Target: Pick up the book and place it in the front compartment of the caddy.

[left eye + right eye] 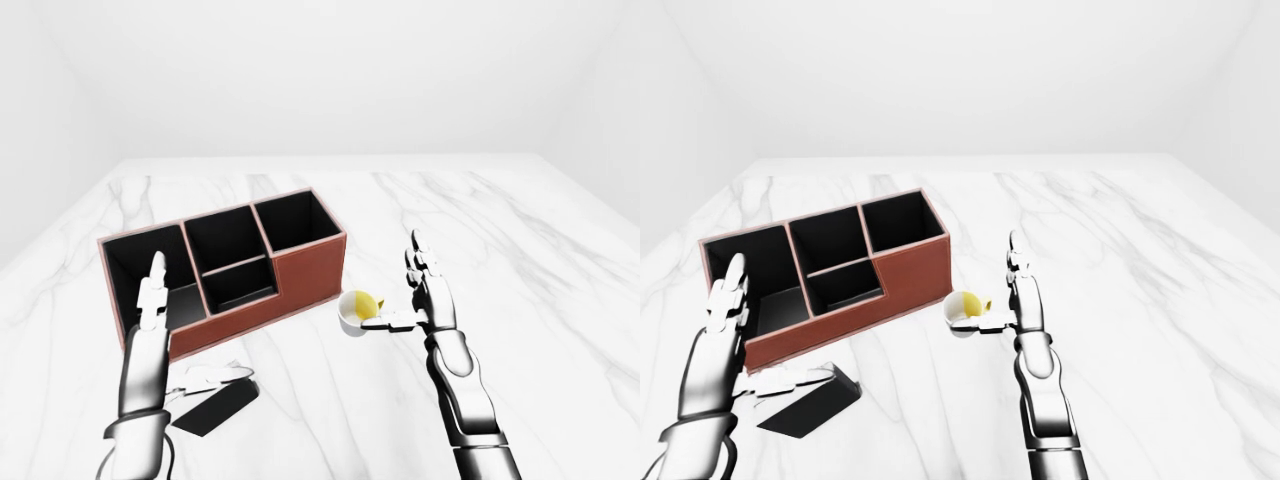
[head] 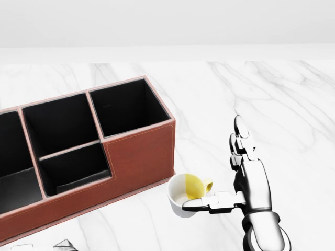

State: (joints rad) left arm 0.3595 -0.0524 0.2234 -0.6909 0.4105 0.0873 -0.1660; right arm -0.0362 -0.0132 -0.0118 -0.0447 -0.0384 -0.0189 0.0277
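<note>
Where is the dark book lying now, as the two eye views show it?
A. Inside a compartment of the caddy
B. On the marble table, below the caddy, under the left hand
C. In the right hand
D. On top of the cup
B: the book lies flat on the table, below the caddy in the picture, with the open left hand above it.

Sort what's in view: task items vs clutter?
Job: book, dark, flat on the table by the open left hand; brown caddy with black compartments.
Lying about: white-and-yellow cup beside the open right hand; marble table.
</note>
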